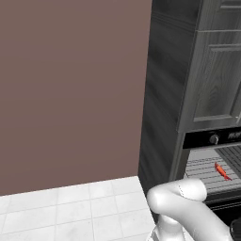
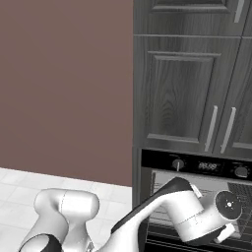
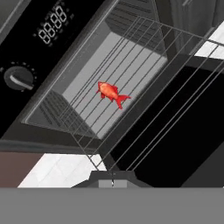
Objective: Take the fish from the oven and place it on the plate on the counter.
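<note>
The fish (image 3: 111, 93) lies on a grey wire rack (image 3: 131, 74) inside the open oven (image 2: 206, 166), below the knob (image 3: 18, 78) and display (image 3: 52, 24). The gripper (image 3: 112, 180) hangs in front of it, fingers pressed together and empty. The reach is in hand; next the fingers must part and advance onto the fish.

1 fish (image 3: 111, 93), 1 oven (image 3: 65, 65), 1 rack (image 3: 144, 65)

Arm (image 2: 162, 211): glossy white rounded shells, thick tubular links, bulbous elbow housings. Dark grey to black bands at the joints. Round dark cap with small pale dots on the wrist (image 2: 229, 203). Faint dotted seam line on the shoulder shell (image 1: 181, 190).
</note>
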